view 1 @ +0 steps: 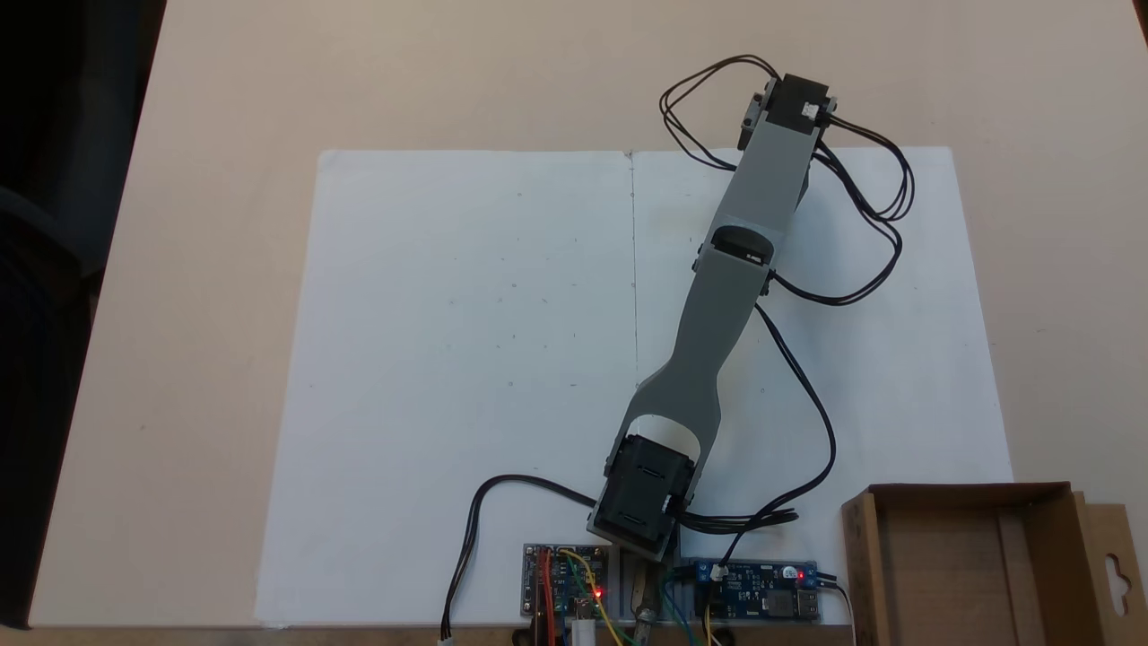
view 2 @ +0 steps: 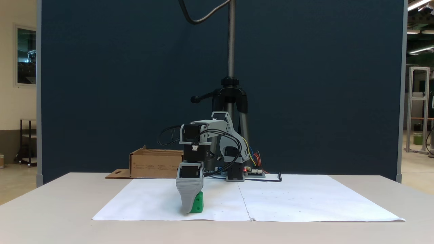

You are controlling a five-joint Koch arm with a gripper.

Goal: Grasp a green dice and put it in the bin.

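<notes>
The green dice (view 2: 198, 202) rests on the white paper at the near left of a fixed view. My gripper (view 2: 190, 209) points down at a slant at it. Its broad grey jaw stands in front of the dice's left part and touches it. The second jaw is hidden behind the first, so whether the gripper grips the dice is unclear. From above, the outstretched arm ends in the wrist motor (view 1: 794, 103), which covers the gripper and the dice. The bin (view 1: 964, 493), a brown cardboard box (view 2: 156, 164) with a hang-hole flap, holds nothing and sits beside the arm's base.
White paper sheets (view 1: 466, 359) cover the middle of the beige table. Two circuit boards (view 1: 565, 583) (view 1: 758, 597) and black cables (view 1: 807, 395) lie by the arm's base. A tripod (view 2: 231, 95) stands behind the base, in front of a dark blue partition.
</notes>
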